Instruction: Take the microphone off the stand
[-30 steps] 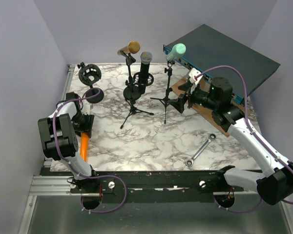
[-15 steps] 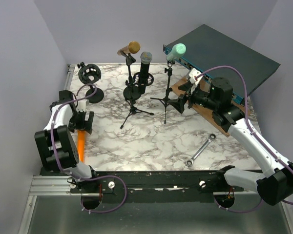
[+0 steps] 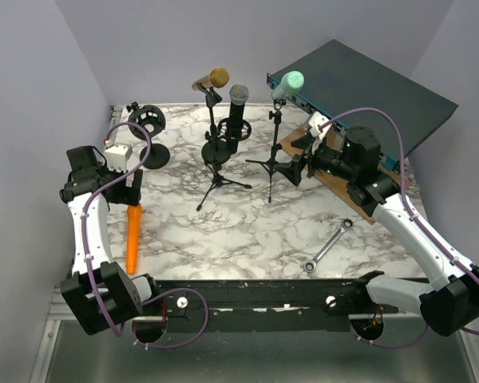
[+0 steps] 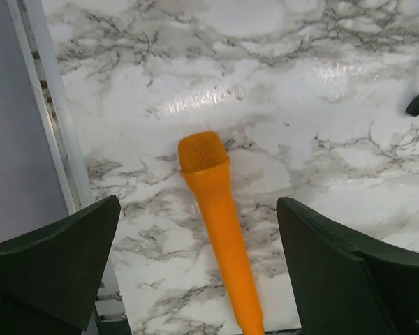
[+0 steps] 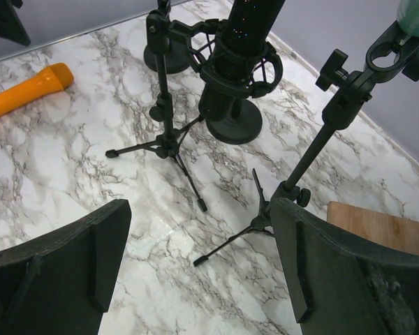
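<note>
An orange microphone (image 3: 133, 236) lies flat on the marble near the left edge, also in the left wrist view (image 4: 216, 209) and the right wrist view (image 5: 28, 91). My left gripper (image 3: 130, 190) hovers above it, open and empty (image 4: 197, 209). An empty shock-mount stand (image 3: 148, 121) stands at the back left. A gold microphone (image 3: 212, 78), a black microphone (image 3: 238, 102) and a teal microphone (image 3: 289, 82) sit on stands. My right gripper (image 3: 297, 166) is open and empty beside the teal microphone's tripod stand (image 5: 321, 139).
A wrench (image 3: 329, 245) lies at the front right. A dark rack unit (image 3: 367, 88) and a wooden board (image 3: 335, 182) are at the back right. A metal rail (image 4: 49, 118) runs along the table's left edge. Tripod legs (image 5: 188, 181) spread over the middle.
My left gripper has risen up and away from the orange microphone, which stays lying on the table. The right arm has not moved.
</note>
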